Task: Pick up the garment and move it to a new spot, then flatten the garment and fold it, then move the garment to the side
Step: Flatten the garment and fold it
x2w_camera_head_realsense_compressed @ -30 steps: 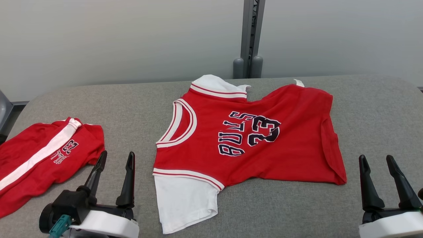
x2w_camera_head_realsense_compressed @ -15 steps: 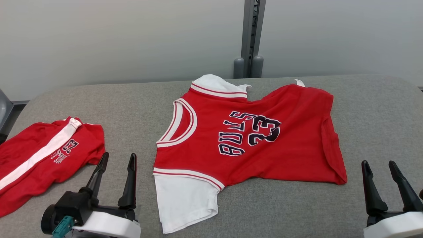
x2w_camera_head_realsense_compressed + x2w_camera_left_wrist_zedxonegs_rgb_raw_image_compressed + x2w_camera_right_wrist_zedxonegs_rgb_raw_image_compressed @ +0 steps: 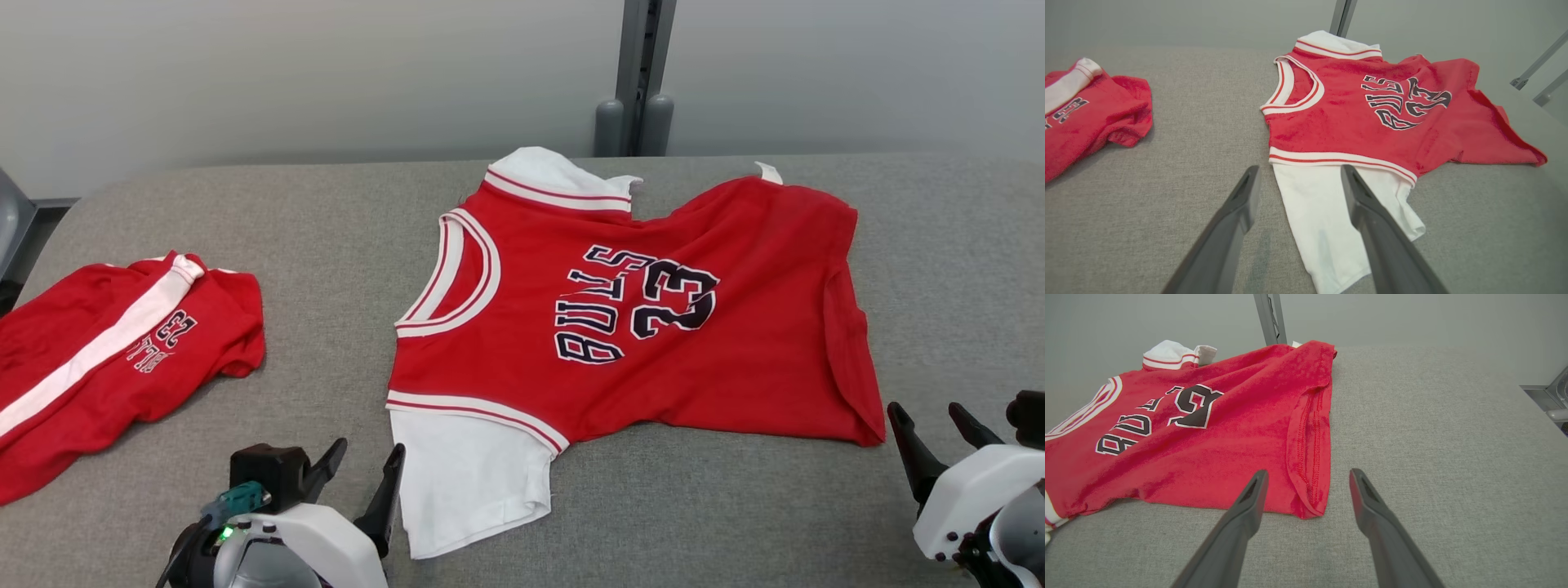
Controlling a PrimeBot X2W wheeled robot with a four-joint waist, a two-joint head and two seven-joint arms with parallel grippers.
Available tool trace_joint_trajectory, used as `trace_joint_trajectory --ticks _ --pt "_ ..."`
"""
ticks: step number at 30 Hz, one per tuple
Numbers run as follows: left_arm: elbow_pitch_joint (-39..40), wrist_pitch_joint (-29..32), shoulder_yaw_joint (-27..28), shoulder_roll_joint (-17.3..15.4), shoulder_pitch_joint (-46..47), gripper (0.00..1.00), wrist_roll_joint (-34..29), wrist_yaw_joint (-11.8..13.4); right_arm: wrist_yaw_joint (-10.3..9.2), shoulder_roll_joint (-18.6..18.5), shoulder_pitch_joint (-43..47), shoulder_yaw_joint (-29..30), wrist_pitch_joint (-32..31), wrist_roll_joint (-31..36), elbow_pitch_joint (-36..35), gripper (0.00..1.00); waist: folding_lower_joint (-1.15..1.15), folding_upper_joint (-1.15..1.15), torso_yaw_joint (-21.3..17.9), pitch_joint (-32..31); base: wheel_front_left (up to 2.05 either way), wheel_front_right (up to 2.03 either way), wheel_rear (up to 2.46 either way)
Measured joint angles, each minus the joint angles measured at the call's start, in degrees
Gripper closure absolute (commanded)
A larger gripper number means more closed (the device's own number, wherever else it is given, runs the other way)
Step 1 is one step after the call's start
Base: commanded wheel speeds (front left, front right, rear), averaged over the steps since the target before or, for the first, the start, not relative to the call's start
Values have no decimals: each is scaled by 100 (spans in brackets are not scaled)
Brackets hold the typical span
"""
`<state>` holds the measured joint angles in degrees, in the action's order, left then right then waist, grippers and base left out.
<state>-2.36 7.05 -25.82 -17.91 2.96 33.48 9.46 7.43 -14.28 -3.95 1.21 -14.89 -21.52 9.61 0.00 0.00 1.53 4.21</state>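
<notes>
Left fingers (image 3: 1237, 220): apart, holding nothing. They are low over the worktop (image 3: 326, 237), one tip over bare cloth and the other over the edge of the white sleeve (image 3: 469, 482).
Right fingers (image 3: 1372, 514): also apart and empty, pointing at the near hem corner (image 3: 1310, 506) of the garment, just short of it.
Garment: a red jersey (image 3: 653, 327) with dark lettering, lying front-up in the middle of the worktop. The neckline is towards the robot's left and the hem towards its right. The body is mostly spread, but the hem side is doubled over and shallow creases run through the print.
Step in hand: probably the reach for a two-point grasp, whether to lift the jersey to a new spot or to pull it flat (the pictures do not settle which). No fold has been made.
Next move: each pair of fingers would need to go down to the cloth and close on one layer at its own end, sleeve on the left and hem corner on the right. Thin cloth lying flat on a soft cover may slip out of the pinch.
Worktop: grey woven cover with rounded corners. A second red garment (image 3: 114, 343) with a white stripe lies well apart on the robot's left.
Room: plain pale wall (image 3: 326, 73) behind, with a grey metal post (image 3: 645, 73) rising at the far edge.
</notes>
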Motion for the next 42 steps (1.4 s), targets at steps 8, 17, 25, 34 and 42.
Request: trace_joint_trajectory --ticks 8,17,25,34,42 --pt "-143 1113 -359 -71 244 0 146 -33 0 -57 -361 -76 -544 -207 568 0 0 0 188 357 0 0 0" --pt "-208 1693 -673 -67 431 0 237 -187 0 -64 -738 -167 -797 -264 939 0 0 0 284 694 0 0 0" --pt "-341 2025 -853 -5 510 0 324 -256 0 -33 -901 -189 -880 -271 1123 0 0 0 277 846 0 0 0" --pt "-495 2001 -932 65 688 100 344 -388 0 -47 -1051 -258 -872 -342 1337 100 0 0 266 891 0 0 0" --pt "-519 1733 -896 108 683 100 379 -434 0 -24 -1028 -315 -601 -469 1436 100 0 0 281 682 0 0 0"
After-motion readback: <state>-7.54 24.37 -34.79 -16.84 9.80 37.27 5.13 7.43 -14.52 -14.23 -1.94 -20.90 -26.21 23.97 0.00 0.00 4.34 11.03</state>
